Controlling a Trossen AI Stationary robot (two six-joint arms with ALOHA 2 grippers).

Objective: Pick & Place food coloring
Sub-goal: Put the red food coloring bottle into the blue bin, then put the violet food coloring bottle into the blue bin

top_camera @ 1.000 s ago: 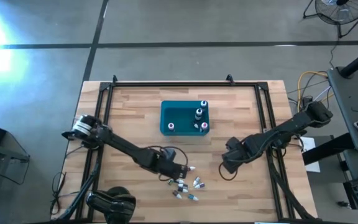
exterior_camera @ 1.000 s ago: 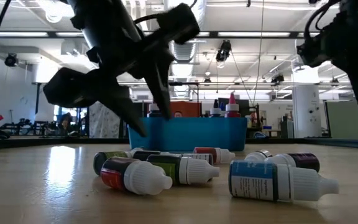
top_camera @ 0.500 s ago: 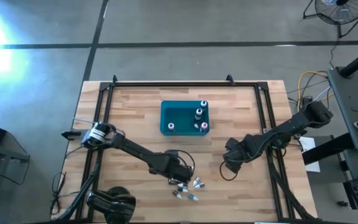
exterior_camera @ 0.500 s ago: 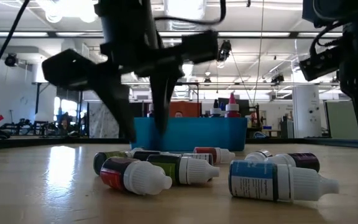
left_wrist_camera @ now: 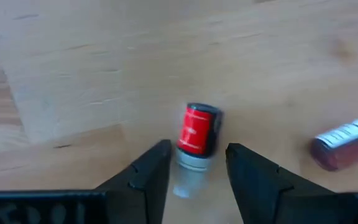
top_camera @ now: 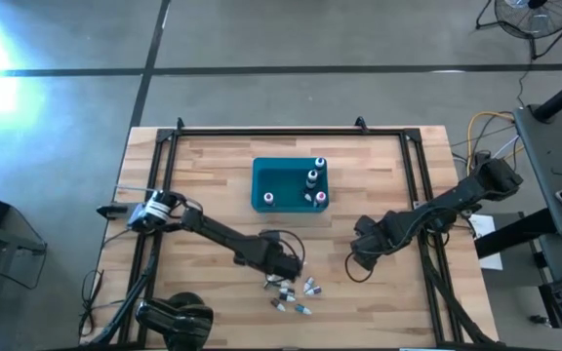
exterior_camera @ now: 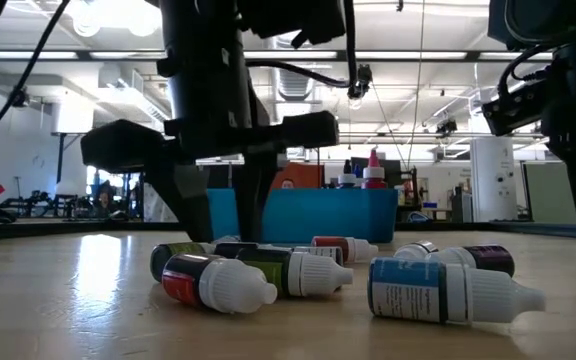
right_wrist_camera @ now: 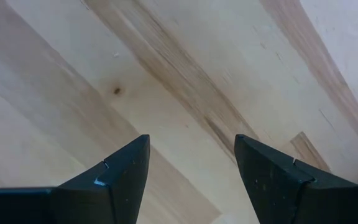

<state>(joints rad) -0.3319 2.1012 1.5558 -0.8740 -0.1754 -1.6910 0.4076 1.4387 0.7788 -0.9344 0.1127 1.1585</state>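
Several small food coloring bottles [top_camera: 296,295] lie on their sides near the table's near edge. In the low view a red one [exterior_camera: 208,280] and a blue-labelled one [exterior_camera: 438,290] lie closest. Three or so more bottles [top_camera: 312,179] stand in the teal bin [top_camera: 261,175]. My left gripper [top_camera: 286,269] is open and points down over the far edge of the cluster. Its fingers [left_wrist_camera: 151,171] stand on either side of the pale cap end of a red bottle [left_wrist_camera: 198,129] without touching it. My right gripper [top_camera: 357,259] hovers open over bare wood [right_wrist_camera: 185,93].
A dark red bottle [left_wrist_camera: 344,146] lies just beside the red one, on the side away from my left gripper. A black frame rail [top_camera: 291,131] runs round the tabletop. Bare wood lies between the bin and the bottle cluster and on the table's left half.
My left gripper has turned from a slant to pointing straight down. It has dropped toward the bottles and shifted slightly toward the table's right. The bottles have not moved, and my right gripper has dropped a little.
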